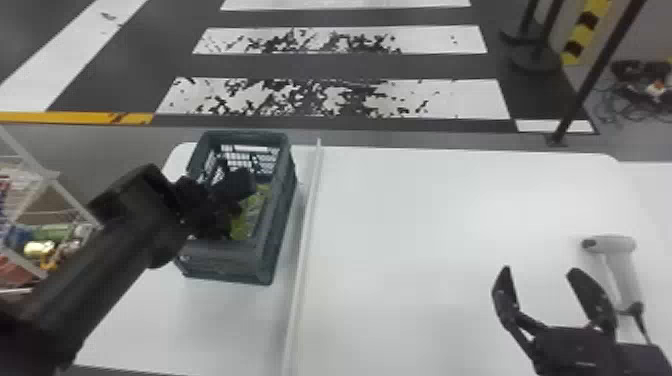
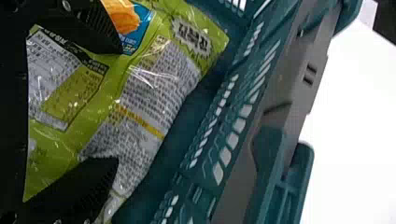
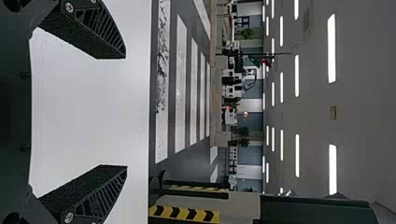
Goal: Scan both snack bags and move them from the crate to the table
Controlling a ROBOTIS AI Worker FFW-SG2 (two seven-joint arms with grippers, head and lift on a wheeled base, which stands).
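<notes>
Reaching in over the crate (image 1: 225, 260), my left gripper (image 1: 232, 200) is down inside its walls in the head view. A green snack bag (image 1: 248, 212) lies in the crate beside it. In the left wrist view my left gripper (image 2: 116, 105) is open, its two fingers apart over the green bag (image 2: 154, 79), which lies against the crate's slotted wall (image 2: 219, 126). Whether a second bag is there I cannot tell. My right gripper (image 1: 542, 287) stands open above the table, left of the scanner (image 1: 620, 272); the right wrist view shows the open right gripper (image 3: 126, 112) with nothing between its fingers.
The white table (image 1: 425, 250) reaches far right of the crate, with a raised white strip (image 1: 305, 240) running along the crate's right side. A wire rack (image 1: 50, 175) with goods stands at the far left, beside my left arm. The scanner's cable runs toward the front edge.
</notes>
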